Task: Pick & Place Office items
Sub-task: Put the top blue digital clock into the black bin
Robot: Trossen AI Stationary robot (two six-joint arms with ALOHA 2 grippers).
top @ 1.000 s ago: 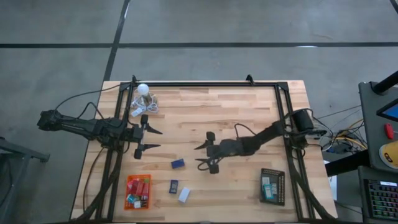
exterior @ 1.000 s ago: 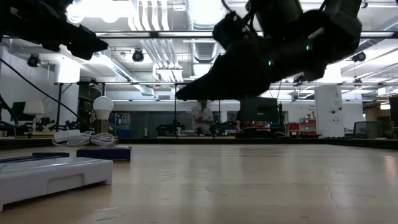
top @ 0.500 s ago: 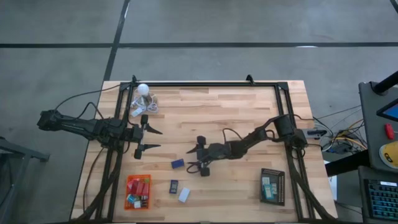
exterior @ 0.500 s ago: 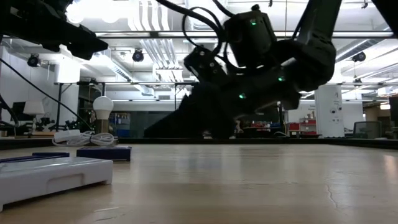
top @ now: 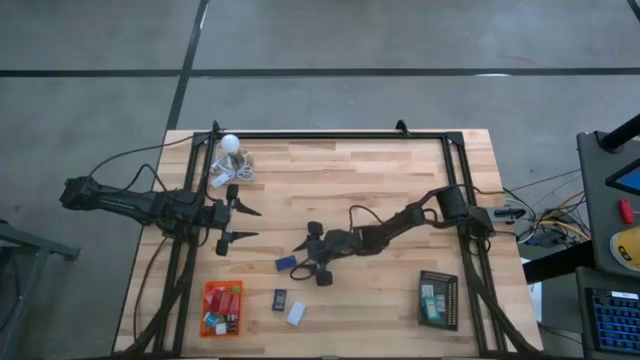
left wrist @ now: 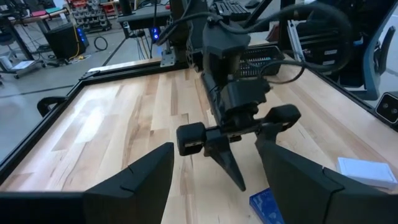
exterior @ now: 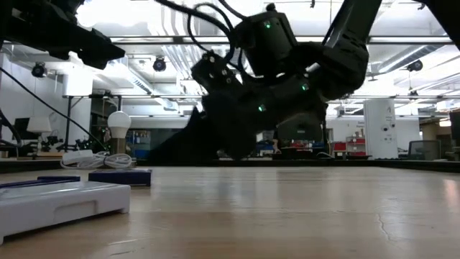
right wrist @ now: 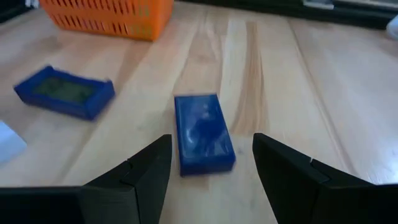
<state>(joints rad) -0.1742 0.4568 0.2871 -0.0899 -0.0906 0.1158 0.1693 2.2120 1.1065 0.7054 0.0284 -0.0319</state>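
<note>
The jaws of the right gripper (top: pixel 304 256) stand apart, empty, with a blue rectangular block (right wrist: pixel 203 132) lying flat on the wooden table (top: pixel 370 180) just ahead of the two fingers, in line with the gap between them and touching neither. In the high view this block (top: pixel 285 264) sits at the gripper's tips, near the table's middle. The left gripper (top: pixel 248 224) also has its jaws apart and holds nothing; it hangs over the table's left side, well apart from the block. Nearer the front edge lie a dark navy tray-like piece (top: pixel 280 298) and a white block (top: pixel 296 313), close together. The orange ribbed tray (top: pixel 206 290) at the front left holds several red, green and white pieces; the black ribbed tray (top: pixel 452 300) at the front right holds a teal piece (top: pixel 431 306). A white bulb with coiled cord (top: pixel 230 146) stands at the back left corner.
</note>
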